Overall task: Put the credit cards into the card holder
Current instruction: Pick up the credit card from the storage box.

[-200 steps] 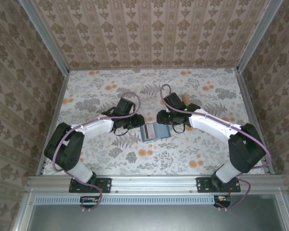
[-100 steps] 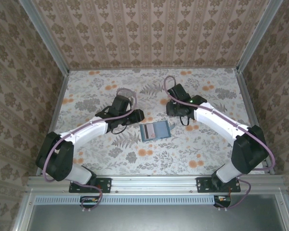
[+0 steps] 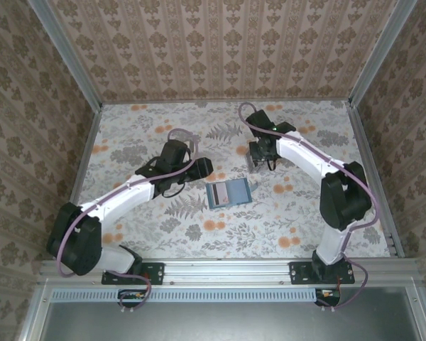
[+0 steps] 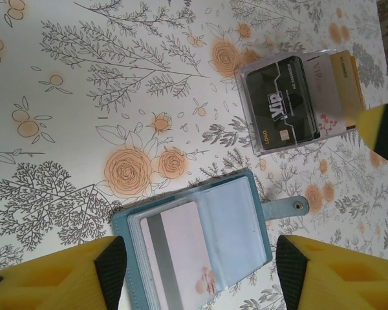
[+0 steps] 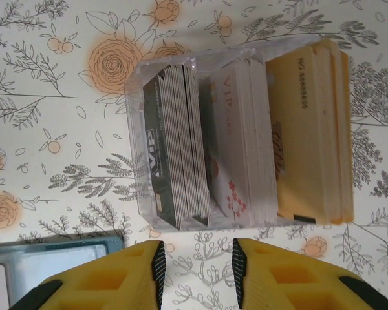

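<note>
**Top view.** The left arm reaches from the near left corner toward the middle of the flowered table [image 3: 142, 135]. The left gripper [image 3: 197, 170] sits just left of the wallet [image 3: 227, 192], which lies open and flat near the table's centre. The right arm reaches in from the near right corner, and the right gripper [image 3: 259, 162] hangs just beyond the wallet's far right corner. The jaws of both are too small here to judge.

**Left wrist view.** The left gripper's two yellow fingers [image 4: 58, 278], tipped with dark pads, stand wide apart at the bottom corners. Nothing is held between them, and the open wallet lies below the gap. A teal edge frames the wallet's pale blue-grey pockets. One pale pink card [image 4: 174, 248] with a grey stripe sits in the pocket on the left of this view. A strap [image 4: 284, 208] with a snap sticks out from the wallet's right side. Beyond the wallet and apart from it, a clear box [image 4: 241, 87] holds the other cards [image 4: 291, 97]. A dark one marked VIP is in front, with white and then tan ones behind it.

**Right wrist view.** The right gripper's yellow fingers [image 5: 291, 278] stand a narrow gap apart and hold nothing, with the flowered table showing between them. They are just short of the box's near wall. Inside the box the cards stand on edge in three groups: dark, white with a red sprig, and tan. A corner of the wallet shows at the lower left.
</note>
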